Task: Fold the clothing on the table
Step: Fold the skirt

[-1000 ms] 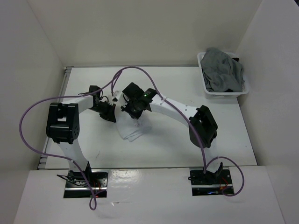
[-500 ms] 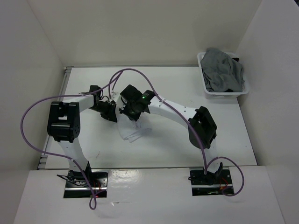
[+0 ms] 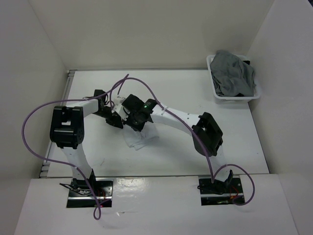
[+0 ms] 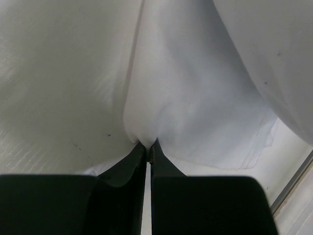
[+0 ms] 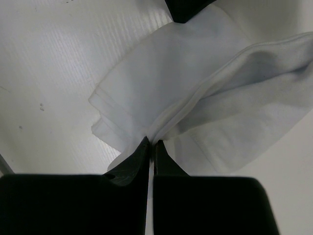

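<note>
The left fingers (image 4: 145, 149) and right fingers (image 5: 146, 147) each pinch the white cloth (image 5: 156, 83); hold the left still and bring the right over and down, so the fold lands flat on the table (image 5: 44, 63).

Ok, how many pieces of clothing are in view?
2: a white garment, held centrally by the left tool and right tool, and a grey garment heaped in the white basket at far right. More may hide beneath it.

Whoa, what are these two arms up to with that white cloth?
Two robot arms are folding a white garment in the middle of the table. The left hand and the right hand are each shut on a fold of it, close together. A basket of grey clothes sits at the far right corner.
</note>
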Robot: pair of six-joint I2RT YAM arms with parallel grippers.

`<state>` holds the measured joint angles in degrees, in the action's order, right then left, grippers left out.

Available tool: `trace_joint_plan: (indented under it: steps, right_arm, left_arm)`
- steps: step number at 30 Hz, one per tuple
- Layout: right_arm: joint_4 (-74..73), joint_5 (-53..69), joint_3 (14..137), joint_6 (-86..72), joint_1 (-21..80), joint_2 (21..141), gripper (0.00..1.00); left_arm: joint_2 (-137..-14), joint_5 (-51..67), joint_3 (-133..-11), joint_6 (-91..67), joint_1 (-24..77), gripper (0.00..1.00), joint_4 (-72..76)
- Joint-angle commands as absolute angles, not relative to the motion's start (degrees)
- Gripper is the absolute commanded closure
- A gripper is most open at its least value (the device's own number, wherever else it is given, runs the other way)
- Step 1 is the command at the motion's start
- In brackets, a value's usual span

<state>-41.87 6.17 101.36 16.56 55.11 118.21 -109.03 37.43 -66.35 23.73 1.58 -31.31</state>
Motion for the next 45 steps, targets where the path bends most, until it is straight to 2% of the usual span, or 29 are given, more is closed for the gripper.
trace_joint_plan:
  steps: [1, 10, 11, 15, 23, 24, 27, 29, 31, 32, 33, 34, 40, 45]
  right_arm:
    - [-42.1, 6.0, 103.9, 16.9, 56.3, 118.8, 1.0]
    - [-43.2, 6.0, 105.6, 16.9, 57.4, 119.4, 0.99]
    - [-43.2, 6.0, 105.6, 16.9, 57.4, 119.4, 0.96]
    - [-43.2, 6.0, 105.6, 16.9, 57.9, 119.4, 0.7]
    - [-43.9, 6.0, 105.6, 16.9, 59.2, 116.2, 0.66]
    - [-44.6, 6.0, 105.6, 16.9, 59.2, 114.7, 0.65]
    - [-44.0, 2.1, 102.9, 17.6, 59.2, 110.2, 0.52]
    - [-42.5, -3.2, 98.6, 18.2, 59.2, 106.9, 0.37]
    - [-39.6, -6.8, 95.0, 18.2, 58.2, 101.1, 0.23]
    - [-38.9, -9.2, 91.7, 18.2, 57.5, 99.2, 0.21]
    - [-38.2, -10.1, 90.3, 18.2, 56.6, 95.6, 0.21]
    - [-37.3, -10.1, 88.9, 18.2, 55.2, 93.7, 0.21]
    - [-33.5, -3.5, 79.1, 18.2, 37.6, 79.3, 0.13]
    - [-32.3, -4.7, 71.1, 16.1, 33.8, 70.8, 0.05]
  left_arm:
    - [-112.1, 35.4, -65.9, 25.3, 1.8, 0.99, -32.6]
    - [-112.1, 35.9, -65.9, 25.8, 1.8, 0.99, -33.1]
    - [-112.1, 35.9, -65.9, 25.8, 1.8, 0.99, -33.1]
    - [-112.1, 35.9, -65.9, 25.8, 1.8, 0.99, -33.1]
    - [-112.1, 36.5, -65.9, 26.4, 1.8, 0.99, -33.7]
    - [-112.1, 36.5, -65.9, 26.4, 1.2, 0.99, -34.2]
    - [-110.4, 37.8, -66.4, 27.0, -0.4, 0.98, -35.4]
    - [-109.2, 39.1, -67.1, 27.6, -2.2, 0.94, -36.3]
    - [-106.5, 39.7, -67.8, 28.8, -5.1, 0.85, -38.1]
    - [-105.5, 39.7, -68.4, 28.8, -6.1, 0.83, -39.6]
    - [-103.1, 39.7, -68.9, 29.6, -7.0, 0.79, -40.6]
    - [-101.7, 39.7, -68.9, 29.6, -9.0, 0.69, -41.6]
    - [-89.0, 40.3, -71.3, 29.9, -12.7, 0.41, -47.0]
    - [-81.3, 43.1, -74.2, 24.4, -11.2, 0.22, -47.5]
